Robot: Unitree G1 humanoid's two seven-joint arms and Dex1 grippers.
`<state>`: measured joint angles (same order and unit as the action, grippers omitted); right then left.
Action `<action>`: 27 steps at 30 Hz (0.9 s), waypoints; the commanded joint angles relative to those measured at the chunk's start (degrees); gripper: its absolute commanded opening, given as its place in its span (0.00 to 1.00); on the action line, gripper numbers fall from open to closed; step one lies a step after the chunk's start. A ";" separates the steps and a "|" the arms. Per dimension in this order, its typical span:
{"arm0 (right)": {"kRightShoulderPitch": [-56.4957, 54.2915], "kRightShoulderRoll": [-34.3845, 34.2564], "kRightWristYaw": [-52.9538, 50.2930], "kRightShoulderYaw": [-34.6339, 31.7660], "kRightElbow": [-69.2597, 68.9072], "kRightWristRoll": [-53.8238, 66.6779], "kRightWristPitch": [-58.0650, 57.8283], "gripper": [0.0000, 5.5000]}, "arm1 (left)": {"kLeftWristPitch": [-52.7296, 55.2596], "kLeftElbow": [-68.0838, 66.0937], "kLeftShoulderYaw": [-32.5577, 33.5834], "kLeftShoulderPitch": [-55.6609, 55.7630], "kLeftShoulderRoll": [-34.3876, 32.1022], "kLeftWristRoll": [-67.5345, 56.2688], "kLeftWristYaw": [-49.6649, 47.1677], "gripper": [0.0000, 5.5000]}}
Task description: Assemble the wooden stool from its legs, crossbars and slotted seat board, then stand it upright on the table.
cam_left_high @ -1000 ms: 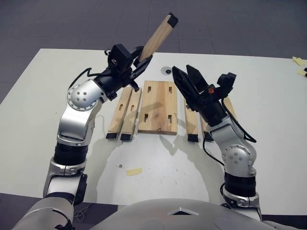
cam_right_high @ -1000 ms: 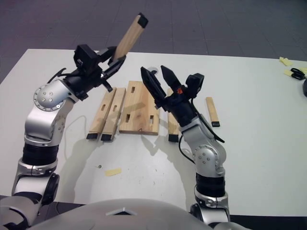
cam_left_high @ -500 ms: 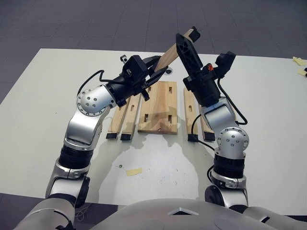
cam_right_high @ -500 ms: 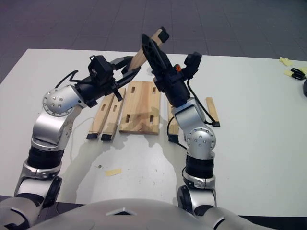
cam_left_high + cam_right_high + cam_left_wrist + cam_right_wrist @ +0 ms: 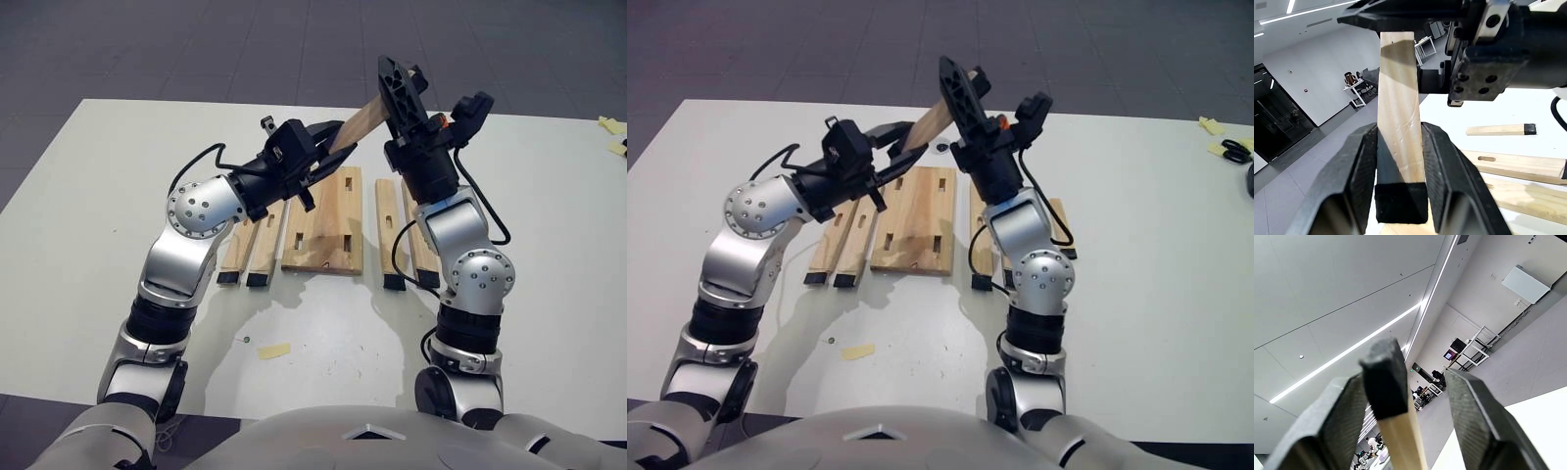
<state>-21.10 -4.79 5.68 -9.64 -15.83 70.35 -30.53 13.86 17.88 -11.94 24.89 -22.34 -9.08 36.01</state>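
The left gripper is clamped on a wooden crossbar near its lower black-capped end and holds it in the air over the far half of the table, tilted up and away toward the robot's right. The right gripper is raised at the crossbar's upper black cap, its fingers spread to either side of the cap, with a gap showing on one side. Below the arms, the slotted seat board lies flat on the table, its rectangular slots facing up. Two black-tipped wooden bars lie side by side just left of the board, and two more bars lie just right of it. A yellow tape scrap sits nearer the robot.
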 commanded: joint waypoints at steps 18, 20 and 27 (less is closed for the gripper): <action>4.28 0.58 -6.44 -1.38 -4.47 1.08 2.68 0.08 | 1.65 -2.11 2.12 1.96 0.83 -1.56 2.41 0.39; 3.43 1.48 -5.85 -1.72 -3.88 -1.17 3.99 0.08 | 7.60 0.59 5.28 1.78 1.73 -8.62 2.88 0.45; 2.81 4.15 -6.29 -5.48 -1.58 -9.04 9.88 0.08 | 27.74 5.07 22.76 6.77 2.80 -40.48 -4.35 0.65</action>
<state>-17.60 -1.51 -0.02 -13.96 -18.42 63.97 -22.16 36.77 22.69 3.18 27.68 -20.11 -39.92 37.17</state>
